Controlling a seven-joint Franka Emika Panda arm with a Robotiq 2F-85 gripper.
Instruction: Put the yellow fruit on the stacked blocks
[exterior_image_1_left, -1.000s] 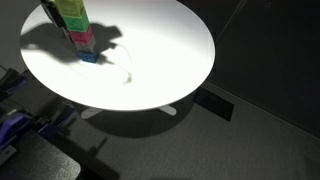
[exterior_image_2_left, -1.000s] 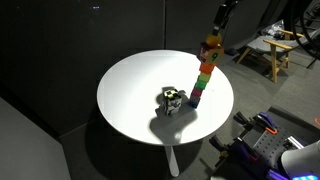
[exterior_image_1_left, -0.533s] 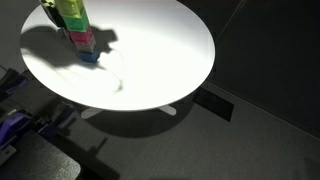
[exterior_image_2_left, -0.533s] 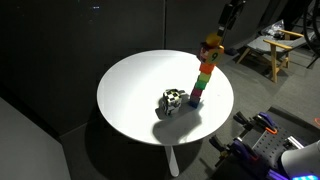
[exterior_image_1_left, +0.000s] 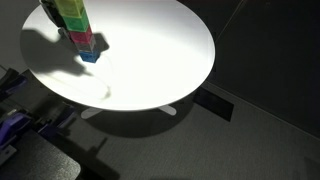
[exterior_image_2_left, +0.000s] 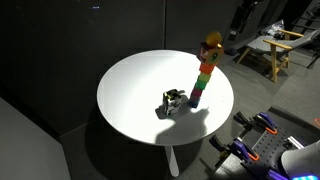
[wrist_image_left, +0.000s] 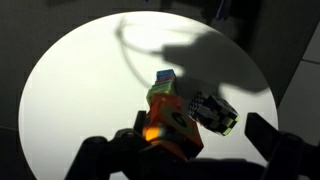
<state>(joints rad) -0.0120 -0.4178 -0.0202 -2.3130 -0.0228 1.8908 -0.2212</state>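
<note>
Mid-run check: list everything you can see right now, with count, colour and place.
Table: one, white, round, centre.
Block stack: one, multicoloured, upright near the table's edge.
Yellow fruit: one, yellow, atop the stack.
Small object: one, dark and pale, on the table beside the stack's base; unidentifiable.
Wooden chair: one, light wood, floor behind the table.
Gripper: one, dark, high beyond the stack; jaws open in the wrist view.

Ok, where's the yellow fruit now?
In an exterior view the yellow fruit sits atop the stacked blocks, right of a small grey object on the table.
</note>
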